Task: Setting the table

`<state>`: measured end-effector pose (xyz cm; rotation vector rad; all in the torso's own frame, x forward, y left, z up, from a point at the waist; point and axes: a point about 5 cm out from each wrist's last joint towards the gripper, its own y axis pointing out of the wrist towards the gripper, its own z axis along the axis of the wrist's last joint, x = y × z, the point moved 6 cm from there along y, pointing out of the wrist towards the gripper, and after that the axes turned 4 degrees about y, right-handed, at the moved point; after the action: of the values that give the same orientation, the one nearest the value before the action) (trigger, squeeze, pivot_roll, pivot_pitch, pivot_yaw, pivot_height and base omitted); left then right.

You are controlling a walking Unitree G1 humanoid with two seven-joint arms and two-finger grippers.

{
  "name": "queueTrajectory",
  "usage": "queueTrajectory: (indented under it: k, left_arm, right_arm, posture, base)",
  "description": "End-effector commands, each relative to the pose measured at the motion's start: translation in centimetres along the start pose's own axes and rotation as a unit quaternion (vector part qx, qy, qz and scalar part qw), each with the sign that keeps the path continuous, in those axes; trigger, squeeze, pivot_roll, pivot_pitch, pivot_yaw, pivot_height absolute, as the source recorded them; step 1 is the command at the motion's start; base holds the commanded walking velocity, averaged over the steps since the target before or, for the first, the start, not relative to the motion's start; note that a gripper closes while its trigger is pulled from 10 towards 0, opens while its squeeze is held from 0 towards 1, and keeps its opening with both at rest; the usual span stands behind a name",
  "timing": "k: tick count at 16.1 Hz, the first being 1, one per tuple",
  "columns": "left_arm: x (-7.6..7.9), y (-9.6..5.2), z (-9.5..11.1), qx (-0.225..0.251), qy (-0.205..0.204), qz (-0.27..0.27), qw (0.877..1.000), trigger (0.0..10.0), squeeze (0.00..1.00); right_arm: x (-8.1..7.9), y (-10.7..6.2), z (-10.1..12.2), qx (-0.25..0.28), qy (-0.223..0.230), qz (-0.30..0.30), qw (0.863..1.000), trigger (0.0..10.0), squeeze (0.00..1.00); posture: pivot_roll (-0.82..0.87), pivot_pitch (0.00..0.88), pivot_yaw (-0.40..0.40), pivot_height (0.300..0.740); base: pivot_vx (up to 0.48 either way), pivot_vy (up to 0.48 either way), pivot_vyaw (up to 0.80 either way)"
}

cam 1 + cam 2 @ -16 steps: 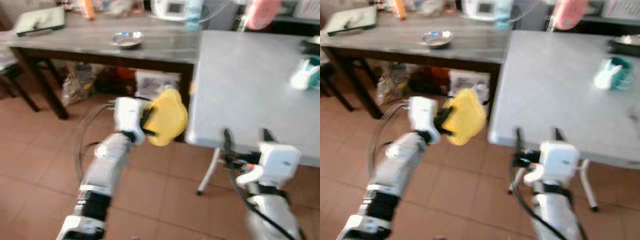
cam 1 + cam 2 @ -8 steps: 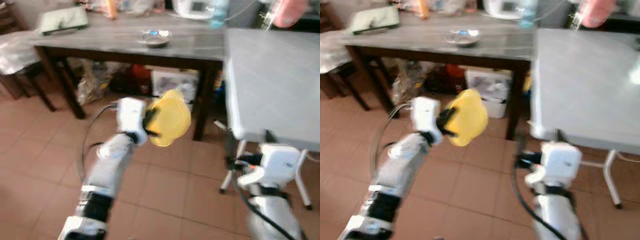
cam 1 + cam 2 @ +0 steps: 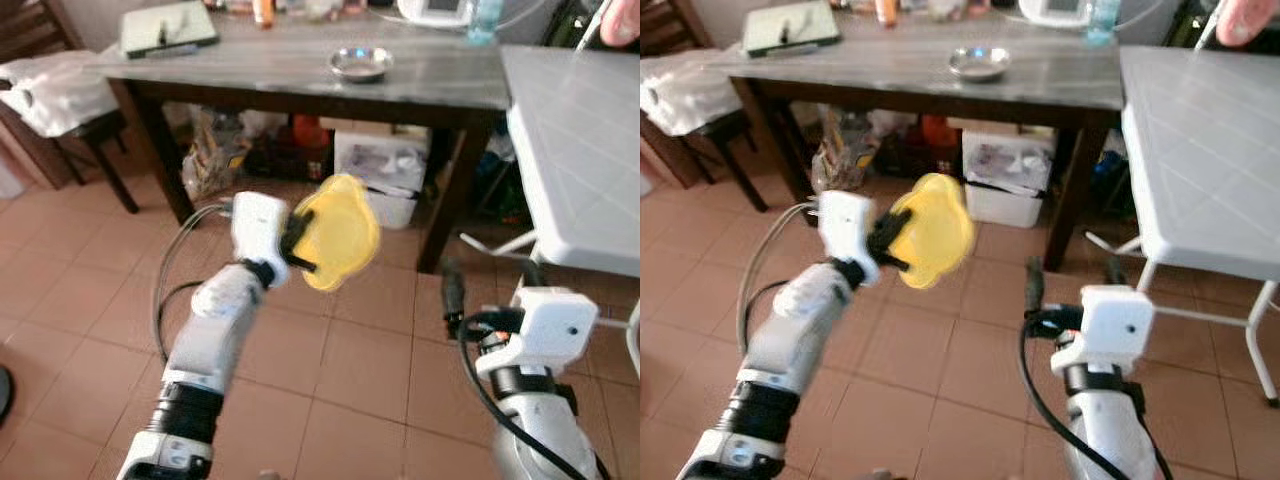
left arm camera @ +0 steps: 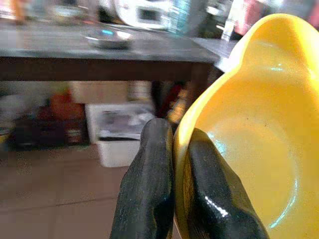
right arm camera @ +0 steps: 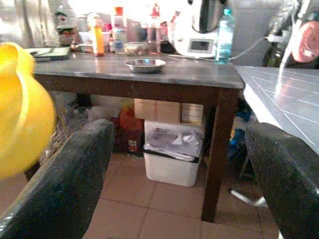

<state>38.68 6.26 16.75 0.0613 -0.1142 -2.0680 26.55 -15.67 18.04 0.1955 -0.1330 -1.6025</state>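
The left gripper (image 3: 297, 243) pinches the rim of a glossy yellow bowl (image 3: 338, 232) with a wavy, lobed edge, holding it on its side just beyond its fingertips, while the right gripper (image 3: 1072, 277) stands wide apart, gripping nothing.

A dark wooden table (image 3: 300, 75) carried a small metal bowl (image 3: 361, 63), a green cutting board and a water bottle (image 5: 224, 33); a white table (image 3: 580, 150) stood beside it on the tiled floor (image 3: 90, 290).
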Motion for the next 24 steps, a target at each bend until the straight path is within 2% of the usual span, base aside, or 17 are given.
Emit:
queueTrajectory:
  k: [1, 13, 24]
  left_arm:
    - [1.02, 0.17, 0.50, 0.013, 0.000, -0.015, 1.000, 10.0, 0.00]
    - [1.34, -0.04, -0.10, 0.004, -0.003, -0.018, 1.000, 10.0, 0.00]
    - [0.94, 0.83, 0.63, 0.016, -0.003, -0.010, 1.000, 10.0, 0.00]
  right_arm:
    - [0.37, -0.06, 0.33, 0.005, -0.005, -0.006, 1.000, 10.0, 0.00]
    - [0.17, -0.14, -0.02, -0.002, -0.008, 0.000, 1.000, 10.0, 0.00]
    - [0.14, 0.41, 0.26, 0.008, -0.019, 0.007, 1.000, 10.0, 0.00]
  posture:
    - [0.06, 0.116, 0.048, 0.740]
    - [0.06, 0.111, 0.034, 0.740]
    - [0.06, 0.082, 0.032, 0.740]
  base:
    - [0.364, 0.000, 0.00]
    - [0.461, 0.000, 0.00]
    - [0.474, 0.000, 0.00]
